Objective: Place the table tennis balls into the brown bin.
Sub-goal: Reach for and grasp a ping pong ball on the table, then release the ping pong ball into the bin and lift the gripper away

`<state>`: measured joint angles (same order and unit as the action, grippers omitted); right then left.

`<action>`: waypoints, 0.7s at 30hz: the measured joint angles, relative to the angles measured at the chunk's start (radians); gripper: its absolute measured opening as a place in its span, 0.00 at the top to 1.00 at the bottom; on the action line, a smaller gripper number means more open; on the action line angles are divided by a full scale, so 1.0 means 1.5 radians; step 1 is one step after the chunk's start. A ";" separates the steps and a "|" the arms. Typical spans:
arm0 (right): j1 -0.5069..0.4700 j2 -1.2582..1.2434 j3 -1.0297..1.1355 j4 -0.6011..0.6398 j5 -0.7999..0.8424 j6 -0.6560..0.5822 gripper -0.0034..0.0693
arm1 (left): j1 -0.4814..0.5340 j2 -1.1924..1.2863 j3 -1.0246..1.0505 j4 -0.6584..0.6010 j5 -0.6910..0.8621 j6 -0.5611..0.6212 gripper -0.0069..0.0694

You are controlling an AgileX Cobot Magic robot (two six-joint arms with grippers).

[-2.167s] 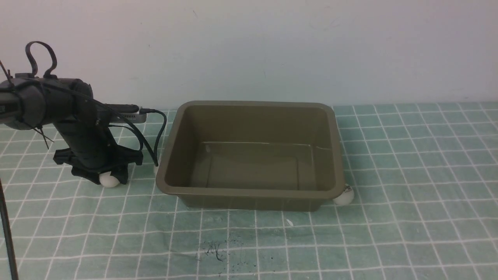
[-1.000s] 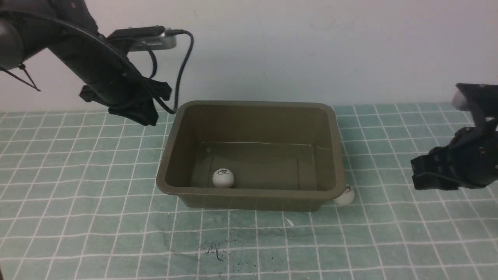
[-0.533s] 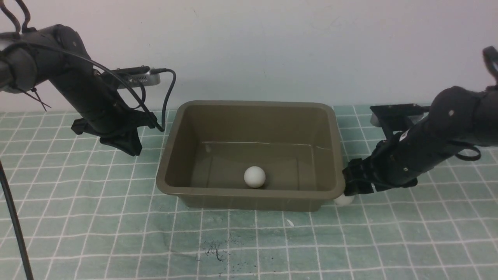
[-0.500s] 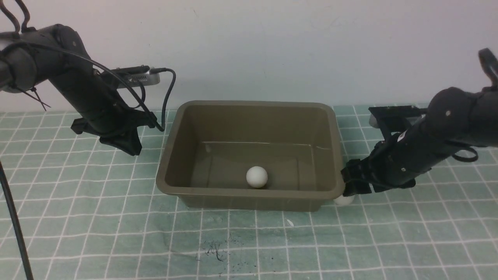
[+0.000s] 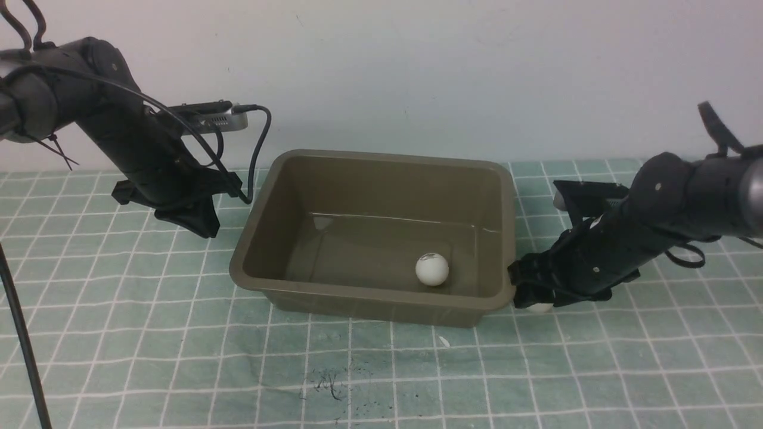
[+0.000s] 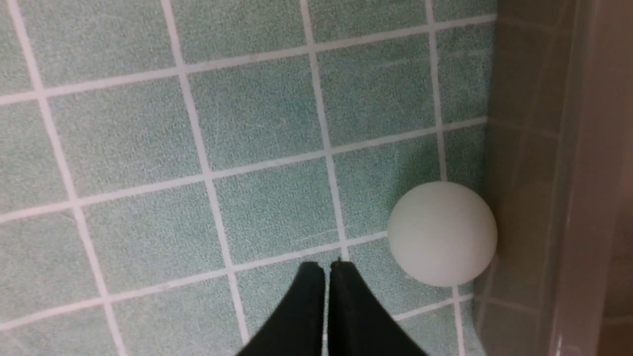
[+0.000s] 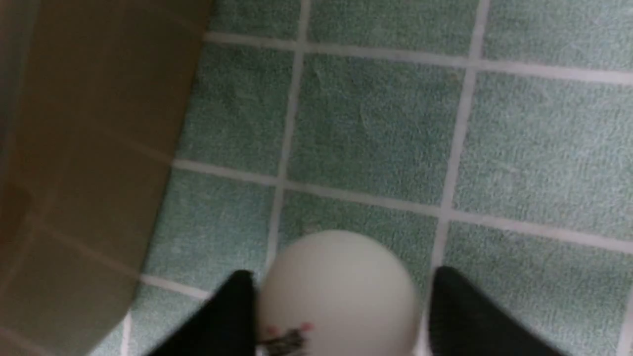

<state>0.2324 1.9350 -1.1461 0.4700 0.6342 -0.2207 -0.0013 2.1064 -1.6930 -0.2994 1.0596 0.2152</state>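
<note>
The right tool (image 7: pixel 341 277) stands partly open astride a table tennis ball (image 7: pixel 341 311) on the surface (image 5: pixel 596 369), just beside a corner of the brown bin (image 5: pixel 381 298); an off-centre squeeze may shoot it away. The left tool (image 6: pixel 326 269) is closed, empty. Another ball (image 5: pixel 432 269) lies inside the bin.

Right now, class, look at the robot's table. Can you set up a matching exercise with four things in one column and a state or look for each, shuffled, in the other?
Things:
1 left gripper
2 right gripper
3 brown bin
4 cloth

States:
A green with a white grid
B fingers apart around a ball on the cloth
C fingers pressed together
D has one ball resting on its floor

Pairs: 1-C, 2-B, 3-D, 4-A
</note>
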 joint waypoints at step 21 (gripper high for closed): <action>0.024 -0.157 -0.103 -0.024 0.067 -0.001 0.46 | -0.080 0.023 -0.001 -0.079 0.095 0.069 0.91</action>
<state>0.2691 1.7001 -1.3011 0.4335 0.7347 -0.2216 -0.1209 2.1412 -1.6941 -0.4174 1.2014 0.3188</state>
